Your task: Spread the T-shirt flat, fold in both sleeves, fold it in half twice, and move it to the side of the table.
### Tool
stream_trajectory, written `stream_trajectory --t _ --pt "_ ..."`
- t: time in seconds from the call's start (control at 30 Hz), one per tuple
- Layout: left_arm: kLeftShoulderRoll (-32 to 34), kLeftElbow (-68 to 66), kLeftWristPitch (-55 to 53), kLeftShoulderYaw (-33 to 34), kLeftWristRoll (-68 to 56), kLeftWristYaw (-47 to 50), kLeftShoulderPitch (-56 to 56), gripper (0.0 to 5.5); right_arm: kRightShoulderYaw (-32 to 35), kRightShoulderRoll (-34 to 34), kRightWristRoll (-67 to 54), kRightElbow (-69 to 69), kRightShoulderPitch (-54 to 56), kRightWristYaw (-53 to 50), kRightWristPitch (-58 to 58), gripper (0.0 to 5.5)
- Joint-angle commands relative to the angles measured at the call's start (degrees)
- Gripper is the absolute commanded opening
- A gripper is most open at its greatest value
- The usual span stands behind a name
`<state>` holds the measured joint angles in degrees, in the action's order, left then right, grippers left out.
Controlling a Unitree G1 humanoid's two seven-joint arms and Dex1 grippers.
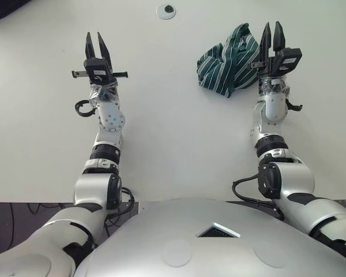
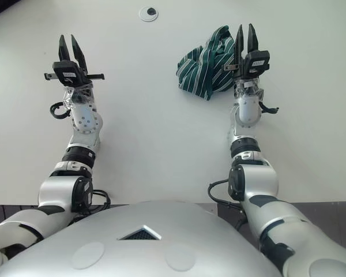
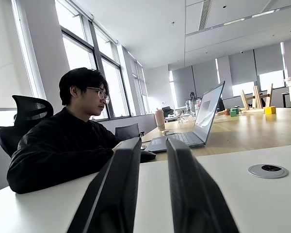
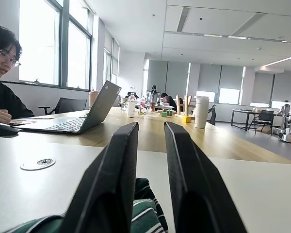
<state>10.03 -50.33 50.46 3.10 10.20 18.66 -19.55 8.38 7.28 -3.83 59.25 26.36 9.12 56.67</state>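
Jaws on both arms stand slightly apart, gripping nothing. We count one shirt (image 1: pixel 225 66), green with white stripes, bunched in a heap on the tabletop (image 1: pixel 173 150). The right jaws sit at its edge and the left jaws well apart from it. We judge spreading not yet begun. Next, each arm needs a hem or corner to pull flat. One round cable port (image 1: pixel 166 11) lies at the far side.

Dark green T-shirt (image 1: pixel 226 66) with thin white stripes, plain white table (image 1: pixel 173 133), silver grommet (image 1: pixel 166 11) with black centre
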Motion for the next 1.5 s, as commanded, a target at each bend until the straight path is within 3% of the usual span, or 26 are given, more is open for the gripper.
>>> stream_trajectory --t 0.03,0.97,1.27,1.4,1.5 --pt "-0.22 0.01 0.36 -0.06 0.52 -0.08 1.17 0.89 -0.36 -0.11 0.76 0.53 0.69 -0.05 -0.09 0.96" --pt "-0.46 0.09 0.25 -0.33 0.43 -0.57 1.0 0.89 -0.98 0.09 1.22 0.97 0.52 -0.21 -1.16 0.96" --pt "-1.02 -0.7 -0.11 -0.68 0.73 -0.25 0.21 0.89 -8.37 2.94 11.66 4.55 -0.99 -4.18 -23.32 0.96" --pt "-1.58 -1.98 -0.49 -1.06 0.94 -0.08 -1.03 0.89 -8.86 3.66 10.91 0.73 -2.34 -2.17 -29.8 0.96" --pt "-1.99 -2.68 -0.83 -1.18 1.23 0.36 -1.86 0.89 -15.29 7.16 16.29 -7.3 -5.59 5.72 -38.91 0.96"
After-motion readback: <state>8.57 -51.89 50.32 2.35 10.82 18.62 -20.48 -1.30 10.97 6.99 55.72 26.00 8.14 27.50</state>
